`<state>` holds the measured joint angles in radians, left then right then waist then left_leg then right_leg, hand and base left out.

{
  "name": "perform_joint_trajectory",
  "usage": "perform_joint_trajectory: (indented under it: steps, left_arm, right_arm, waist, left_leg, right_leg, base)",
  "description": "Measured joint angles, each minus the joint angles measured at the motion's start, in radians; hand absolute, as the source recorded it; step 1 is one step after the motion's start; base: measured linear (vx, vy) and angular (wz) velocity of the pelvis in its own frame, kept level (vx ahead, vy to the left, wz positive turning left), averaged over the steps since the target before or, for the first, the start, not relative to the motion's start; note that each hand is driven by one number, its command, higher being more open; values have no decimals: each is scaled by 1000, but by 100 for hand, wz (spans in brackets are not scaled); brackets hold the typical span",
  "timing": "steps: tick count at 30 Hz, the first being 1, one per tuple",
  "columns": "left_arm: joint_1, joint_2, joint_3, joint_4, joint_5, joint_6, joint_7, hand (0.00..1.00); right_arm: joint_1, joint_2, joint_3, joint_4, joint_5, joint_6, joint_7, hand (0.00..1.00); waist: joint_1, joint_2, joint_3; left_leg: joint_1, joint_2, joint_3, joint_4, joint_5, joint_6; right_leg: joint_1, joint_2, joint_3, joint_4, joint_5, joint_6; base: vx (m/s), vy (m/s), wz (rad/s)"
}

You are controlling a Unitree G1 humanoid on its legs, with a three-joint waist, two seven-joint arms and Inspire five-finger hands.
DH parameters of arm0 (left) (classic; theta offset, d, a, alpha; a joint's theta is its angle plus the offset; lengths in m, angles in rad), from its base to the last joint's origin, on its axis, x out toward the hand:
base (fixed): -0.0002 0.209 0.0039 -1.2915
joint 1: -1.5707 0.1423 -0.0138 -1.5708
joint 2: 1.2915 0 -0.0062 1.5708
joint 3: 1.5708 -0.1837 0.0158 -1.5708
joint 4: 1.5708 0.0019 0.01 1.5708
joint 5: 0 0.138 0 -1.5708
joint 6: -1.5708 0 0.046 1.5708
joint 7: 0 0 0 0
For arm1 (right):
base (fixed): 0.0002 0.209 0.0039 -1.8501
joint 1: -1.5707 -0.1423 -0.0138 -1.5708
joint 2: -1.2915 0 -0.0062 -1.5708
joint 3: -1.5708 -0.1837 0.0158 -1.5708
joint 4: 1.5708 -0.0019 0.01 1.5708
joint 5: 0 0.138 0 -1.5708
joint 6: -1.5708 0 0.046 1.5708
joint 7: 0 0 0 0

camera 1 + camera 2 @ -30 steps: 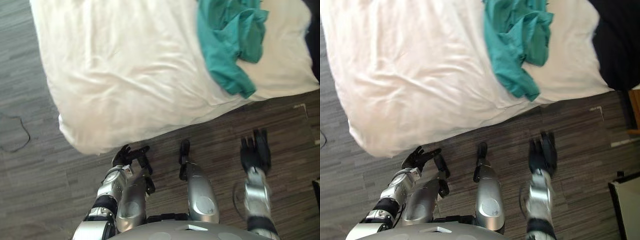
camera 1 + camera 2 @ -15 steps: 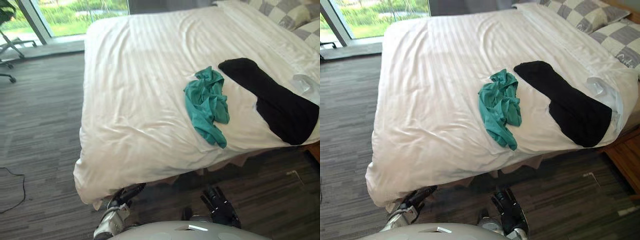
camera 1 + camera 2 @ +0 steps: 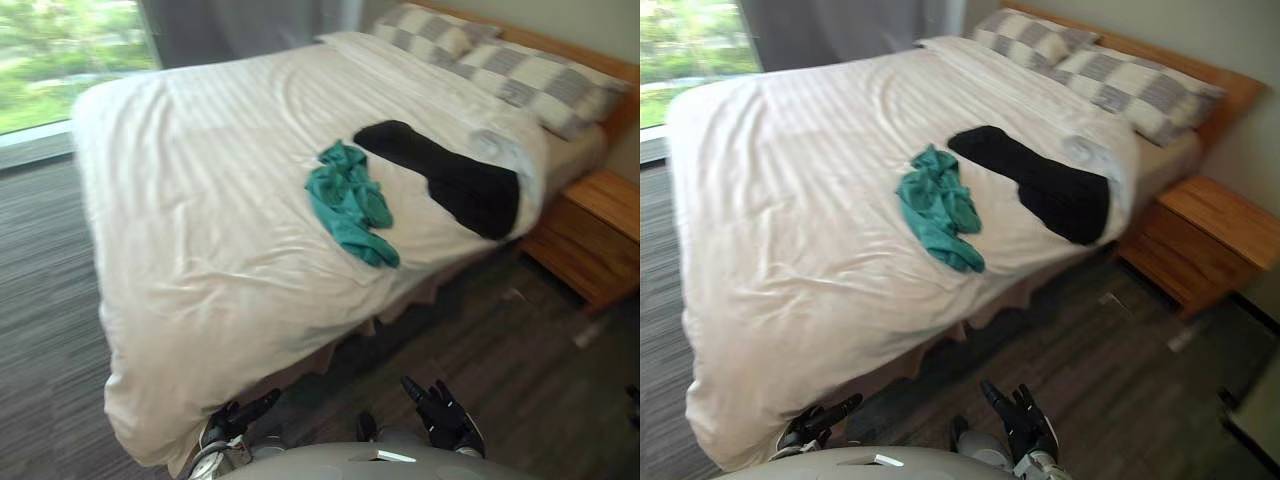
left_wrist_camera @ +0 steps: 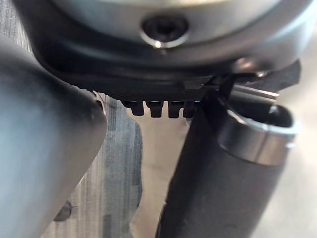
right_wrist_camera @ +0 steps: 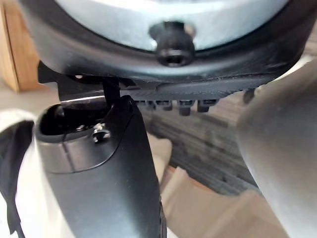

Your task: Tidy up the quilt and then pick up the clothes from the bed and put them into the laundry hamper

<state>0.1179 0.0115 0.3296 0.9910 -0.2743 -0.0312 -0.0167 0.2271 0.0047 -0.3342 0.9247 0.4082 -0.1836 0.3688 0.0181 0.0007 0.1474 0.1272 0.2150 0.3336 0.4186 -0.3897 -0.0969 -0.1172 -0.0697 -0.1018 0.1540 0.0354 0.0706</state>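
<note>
2 pieces of clothing lie on the white striped quilt (image 3: 200,210) — a crumpled teal garment (image 3: 350,205) and, just beside it, a flat black garment (image 3: 455,185) nearer the grey-checked pillows (image 3: 525,75). Left hand (image 3: 238,417) and right hand (image 3: 440,418) hang low by the quilt's near edge — fingers loose, apart, empty.

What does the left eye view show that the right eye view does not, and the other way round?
Left eye view: a wider strip of floor left of the white quilt. Right eye view: more of the wooden nightstand, cut short in the other. Both: that quilt, teal garment beside black garment, checked pillows, left hand and right hand low, open.
</note>
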Motion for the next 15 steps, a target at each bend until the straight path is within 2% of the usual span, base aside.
perform_joint_trajectory:
  steps: [1, 2, 3, 4, 5, 6, 7, 8, 9, 10, 11, 12, 13, 14, 15]
  left_arm:
    - [-2, 5, 0, -2, 3, 9, 0, 100]
    - [-6, 9, -2, -2, 20, 16, 0, 100]
    - [-8, 9, -3, -4, 42, 18, 0, 100]
    - [-9, 13, -27, -13, 88, 31, -2, 100]
    - [-16, 18, -67, -19, 130, 37, -6, 100]
    - [-21, 20, -86, -18, 143, 38, -9, 100]
    - [-31, 25, -118, -18, 168, 39, -19, 100]
    - [-41, 34, -131, -17, 169, 39, -22, 100]
    - [-54, 32, -131, -6, 168, 40, -16, 100]
    - [-74, 27, -132, 23, 167, 41, -10, 100]
    - [-89, 24, -141, 38, 164, 49, -2, 100]
    - [-96, 20, -155, 41, 162, 54, 1, 100]
    - [-107, 9, -169, 44, 157, 57, 0, 100]
    - [-125, 15, -190, 49, 128, 66, -2, 100]
    - [-125, 18, -209, 50, 110, 71, -5, 100]
  right_arm:
    - [4, 6, -1, 0, 1, -5, 0, 100]
    - [8, 12, -1, 0, 0, -20, -10, 100]
    - [10, 13, 0, 0, 1, -27, -13, 100]
    - [16, 13, 3, 1, -1, -40, -19, 100]
    - [25, 16, 3, 1, -10, -53, -34, 100]
    - [31, 17, 4, 1, -14, -58, -42, 100]
    - [33, 19, 4, 1, -41, -63, -63, 100]
    - [34, 18, 13, 3, -50, -60, -78, 100]
    - [33, 20, 19, 5, -49, -58, -90, 100]
    - [33, 10, 21, 21, -48, -56, -108, 100]
    - [22, -1, 22, 33, -50, -56, -120, 100]
    - [7, -10, 22, 49, -50, -53, -124, 100]
    - [-31, -27, 9, 72, -64, -46, -140, 100]
    - [-41, -23, 11, 87, -129, -50, -177, 100]
    - [-34, -23, 14, 91, -161, -50, -193, 100]
  waist:
    - [0, -7, 5]
    - [-6, -11, 9]
    - [-10, -10, 10]
    - [-20, -8, 11]
    - [-25, -9, 10]
    - [-24, -10, 10]
    - [-23, -14, 9]
    - [-29, -26, 13]
    - [-40, -39, 13]
    - [-52, -39, 14]
    - [-51, -30, 9]
    - [-48, -22, 5]
    - [-56, 9, 14]
    - [-78, -33, 35]
    - [-78, -40, 43]
  left_leg:
    - [13, -3, 30, -21, 14, 4]
    - [31, 1, 84, -52, 35, 9]
    - [39, 7, 110, -66, 46, 10]
    - [61, 15, 162, -99, 67, 9]
    - [86, 20, 217, -131, 87, 2]
    - [98, 21, 241, -144, 94, -2]
    - [119, 24, 292, -158, 105, -16]
    - [134, 21, 339, -165, 115, -20]
    - [152, 0, 358, -188, 128, -7]
    - [163, -25, 354, -249, 153, 39]
    - [162, -56, 328, -302, 169, 76]
    - [162, -76, 315, -340, 179, 89]
    - [162, -62, 353, -381, 220, 12]
    - [178, -83, 376, -358, 219, -6]
    - [192, -84, 393, -349, 216, -10]
  right_leg:
    - [-4, -20, -54, -1, 3, 0]
    - [-5, -50, -154, 14, 2, -2]
    - [-5, -59, -190, 40, -2, -8]
    - [-3, -81, -238, 127, -21, -36]
    - [5, -106, -265, 233, -43, -66]
    - [13, -119, -270, 285, -48, -75]
    - [34, -143, -270, 347, -76, -73]
    - [21, -144, -263, 356, -93, -67]
    - [13, -131, -275, 342, -90, -71]
    - [14, -94, -265, 281, -70, -98]
    - [19, -60, -227, 187, -39, -101]
    - [33, -31, -191, 99, -4, -94]
    - [28, -10, -175, 80, -49, -106]
    - [18, -78, -208, 230, -179, -91]
    - [32, -80, -211, 222, -201, -73]
  base:
    - [-222, 143, -152]
    - [-127, 73, -104]
    - [-148, 68, -122]
    - [-119, 37, -120]
    - [-95, 26, -121]
    - [-55, -49, -123]
    - [-44, -108, -127]
    - [-66, -129, -135]
    - [-82, -137, -130]
    - [-83, -105, -127]
    - [-91, -99, -132]
    - [-142, -95, -153]
    - [-143, -122, -125]
    - [-136, -139, -107]
    - [-125, -116, -76]
